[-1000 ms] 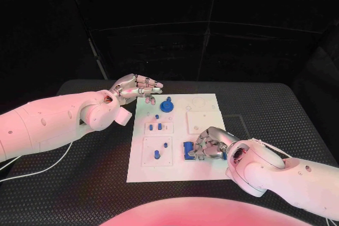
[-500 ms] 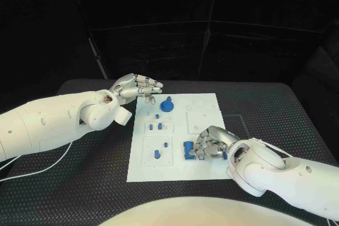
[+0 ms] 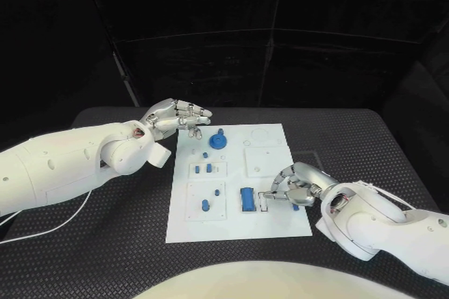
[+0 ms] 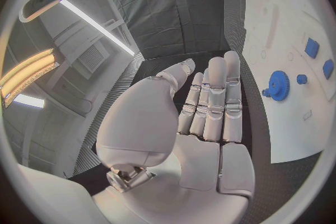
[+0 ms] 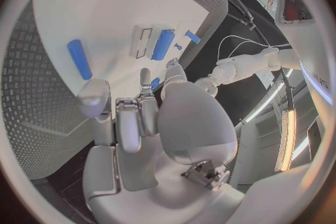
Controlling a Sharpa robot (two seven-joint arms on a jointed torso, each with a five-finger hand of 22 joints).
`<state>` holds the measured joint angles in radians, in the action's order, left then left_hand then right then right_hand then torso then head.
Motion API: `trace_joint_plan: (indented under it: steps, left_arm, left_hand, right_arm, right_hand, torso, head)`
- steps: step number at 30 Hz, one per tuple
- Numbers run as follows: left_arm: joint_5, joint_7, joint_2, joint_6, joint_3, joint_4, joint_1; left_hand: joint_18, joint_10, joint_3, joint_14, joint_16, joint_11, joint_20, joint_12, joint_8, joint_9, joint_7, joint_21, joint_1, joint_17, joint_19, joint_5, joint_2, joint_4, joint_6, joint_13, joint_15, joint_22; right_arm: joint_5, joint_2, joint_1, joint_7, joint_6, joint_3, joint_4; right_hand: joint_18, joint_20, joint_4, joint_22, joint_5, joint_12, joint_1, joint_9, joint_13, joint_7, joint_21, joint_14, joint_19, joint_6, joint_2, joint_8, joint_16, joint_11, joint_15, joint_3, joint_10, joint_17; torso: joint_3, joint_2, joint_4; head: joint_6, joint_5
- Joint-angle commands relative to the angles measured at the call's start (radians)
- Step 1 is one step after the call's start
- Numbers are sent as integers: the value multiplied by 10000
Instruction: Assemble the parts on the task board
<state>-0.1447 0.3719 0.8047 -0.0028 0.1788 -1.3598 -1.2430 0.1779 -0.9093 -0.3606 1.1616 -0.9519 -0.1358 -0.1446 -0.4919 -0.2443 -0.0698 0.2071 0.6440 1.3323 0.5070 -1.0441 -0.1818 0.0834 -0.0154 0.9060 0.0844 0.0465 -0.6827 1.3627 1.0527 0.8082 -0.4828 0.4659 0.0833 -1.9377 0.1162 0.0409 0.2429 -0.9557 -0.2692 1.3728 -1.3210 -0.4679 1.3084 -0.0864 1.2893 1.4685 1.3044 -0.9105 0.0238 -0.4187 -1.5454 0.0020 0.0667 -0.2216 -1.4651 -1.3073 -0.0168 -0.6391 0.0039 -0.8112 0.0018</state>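
Note:
The white task board (image 3: 281,222) lies mid-table. A long blue block (image 3: 247,198) lies on its near half beside a white slot. My right hand (image 3: 298,187) hovers just right of that block, fingers curled toward it, with a short blue bar (image 3: 296,207) by its near side. In the right wrist view the block (image 5: 163,45) lies past the fingertips, and a small blue bit (image 5: 155,83) shows between thumb and finger; I cannot tell whether it is held. My left hand (image 3: 178,117) hangs over the board's far left corner, holding nothing, near the blue gear (image 3: 218,141).
Small blue pegs (image 3: 211,167) stand in the board's left plates, and two more (image 3: 217,192) in the near left plate. The black ribbed table (image 3: 374,143) extends around the board. A white cable (image 3: 56,221) trails at the left.
My right hand has drawn away to the right, off the long blue block, which stays on the board. The left hand has hardly moved.

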Motion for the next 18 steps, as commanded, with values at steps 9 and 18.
trace_joint_plan:
  steps: [9, 18]
  left_arm:
    - [10, 87, 24, 66, -8, -75, -13]
    - [9, 100, 76, 49, -8, -115, -13]
  left_hand:
    - [45, 72, 57, -76, 59, 24, -39, -65, -29, -11, 3, -37, 6, 13, 52, 41, -99, -9, -48, -17, 9, 13]
    - [45, 72, 57, -76, 59, 24, -39, -65, -29, -11, 3, -37, 6, 13, 52, 41, -99, -9, -48, -17, 9, 13]
  right_arm:
    - [540, 703, 11, 428, -265, 62, 303]
    - [2061, 749, -4, -351, -1079, 59, 420]
  right_hand:
    - [-71, 153, -203, -39, 4, -51, -633, 637, 732, -19, 43, 913, 0, -687, 182, 873, -34, 75, -117, -135, -88, -2130]
    - [-55, 99, 70, 78, 35, -305, -233, 623, 541, 34, -38, 877, -48, -884, -27, 1012, 39, 28, -66, -521, 6, -1978]
  torso:
    - [2, -10, -11]
    - [10, 1, -26]
  head:
    - [98, -213]
    - [106, -368]
